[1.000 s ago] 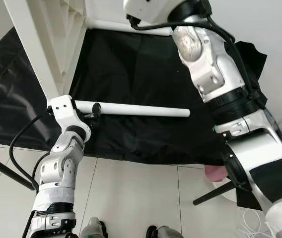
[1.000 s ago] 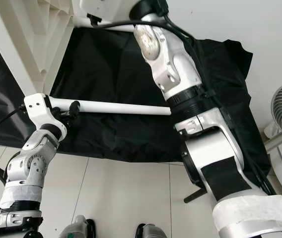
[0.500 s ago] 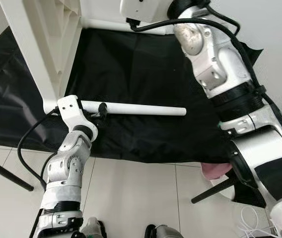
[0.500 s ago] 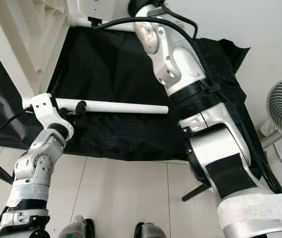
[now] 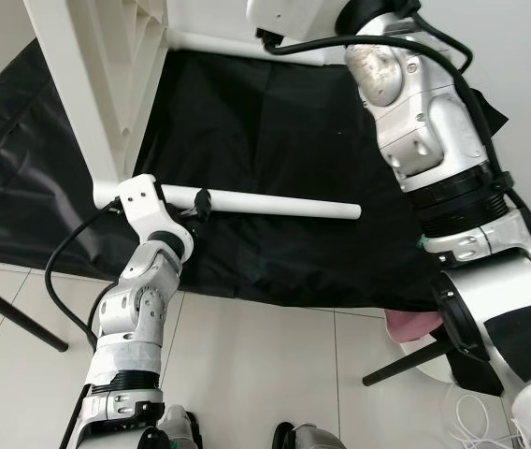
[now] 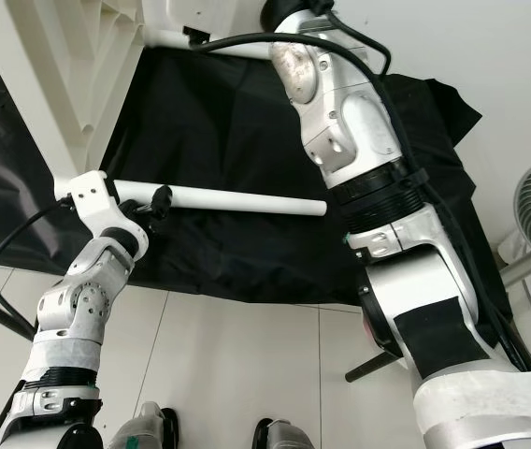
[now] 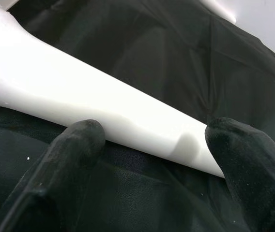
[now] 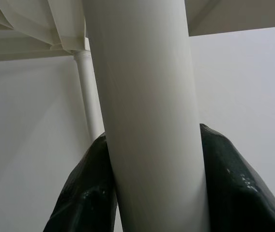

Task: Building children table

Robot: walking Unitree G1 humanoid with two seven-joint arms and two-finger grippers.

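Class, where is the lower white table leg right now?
The lower white table leg lies level over the black cloth, its end at the left gripper.

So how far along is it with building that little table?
Two white legs already stick out of the table top. The left end effector sits open at the lower leg; the right end effector is clamped on the upper leg. Whether more legs remain can't be seen.

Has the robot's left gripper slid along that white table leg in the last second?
No. The left gripper stays near the white table leg's tabletop end.
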